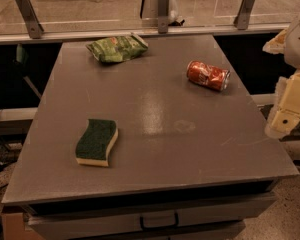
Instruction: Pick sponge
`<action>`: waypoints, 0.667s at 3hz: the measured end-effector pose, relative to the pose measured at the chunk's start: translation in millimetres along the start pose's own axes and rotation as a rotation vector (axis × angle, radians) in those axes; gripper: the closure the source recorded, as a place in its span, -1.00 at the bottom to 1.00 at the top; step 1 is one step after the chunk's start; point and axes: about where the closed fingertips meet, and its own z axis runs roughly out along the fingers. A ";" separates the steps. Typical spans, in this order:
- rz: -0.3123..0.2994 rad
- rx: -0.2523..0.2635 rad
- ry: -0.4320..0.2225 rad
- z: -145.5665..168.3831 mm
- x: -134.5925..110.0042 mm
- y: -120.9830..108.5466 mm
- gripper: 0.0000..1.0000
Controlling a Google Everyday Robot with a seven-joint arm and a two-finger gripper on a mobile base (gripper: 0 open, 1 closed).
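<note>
The sponge (96,142) is laid flat on the counter (155,114), green side up, well off to the left of the pincer (290,106). Its long axis is run front-to-back, far end tipped a bit toward the pincer. The red can (208,75) is left on its side, nearer the pincer. The pincer's parked past the counter's right edge; it's open, tbh.

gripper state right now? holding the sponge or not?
Gripper: open. It is at the view's right edge, beside the table, apart from the sponge, which lies on the tabletop's near left.
</note>
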 end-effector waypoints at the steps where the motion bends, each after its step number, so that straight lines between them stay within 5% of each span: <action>1: 0.000 0.000 0.000 0.0 0.0 0.0 -1.00; 2: -0.042 -0.045 -0.087 18.4 -45.7 -1.3 -1.00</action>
